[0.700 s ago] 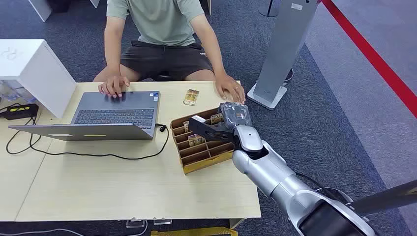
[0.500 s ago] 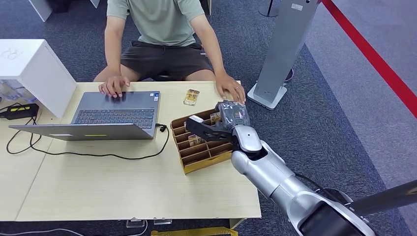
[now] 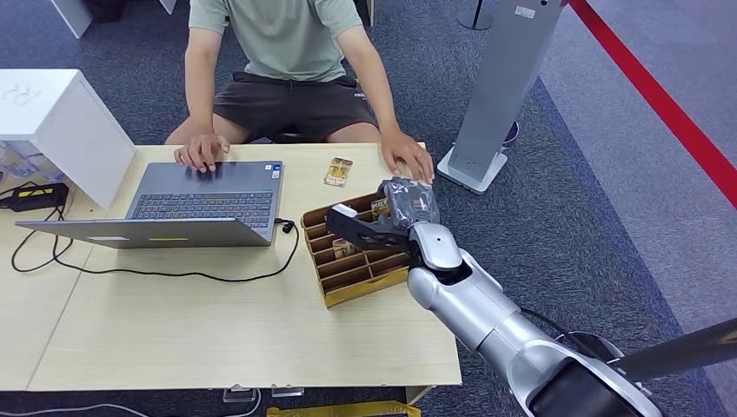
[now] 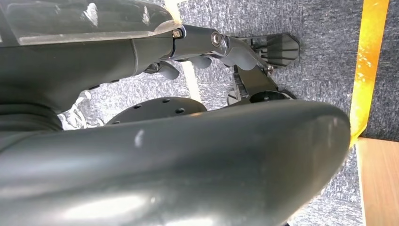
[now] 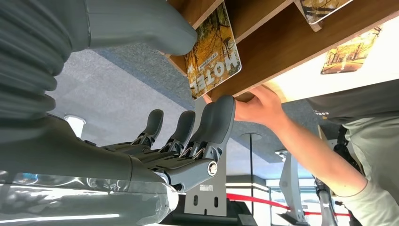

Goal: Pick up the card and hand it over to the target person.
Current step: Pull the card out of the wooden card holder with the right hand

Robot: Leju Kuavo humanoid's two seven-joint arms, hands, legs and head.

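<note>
The right hand (image 3: pixel 382 221) is positioned over the far end of the wooden card rack (image 3: pixel 356 280), which stands on the desk (image 3: pixel 217 334) to the right of the open laptop (image 3: pixel 204 201). In the right wrist view, the thick grey thumb (image 5: pixel 141 23) lies against one side of a card printed "HOTEL" (image 5: pixel 212 54), which stands in a slot of the rack. The dark fingers (image 5: pixel 214 125) are extended on the card's other side and are apart from it. The fingers are released; nothing is grasped.

Further cards stand in neighbouring slots of the rack, among them one with an autumn-tree print (image 5: pixel 324 7). A separate card (image 3: pixel 338 171) lies flat on the desk between the laptop and the person's hand (image 3: pixel 407 156), well apart from the rack.

The person (image 3: pixel 278 52) sits at the far side of the desk. One of the person's hands rests on the laptop's palm-rest edge; the other rests on the desk edge just beyond the rack.

A black cable (image 3: pixel 156 274) runs across the desk in front of the laptop. A white box (image 3: pixel 52 117) stands at the desk's left end. A grey floor stand (image 3: pixel 500 87) is located to the right of the desk.

The state of the left hand cannot be told from the left wrist view.
</note>
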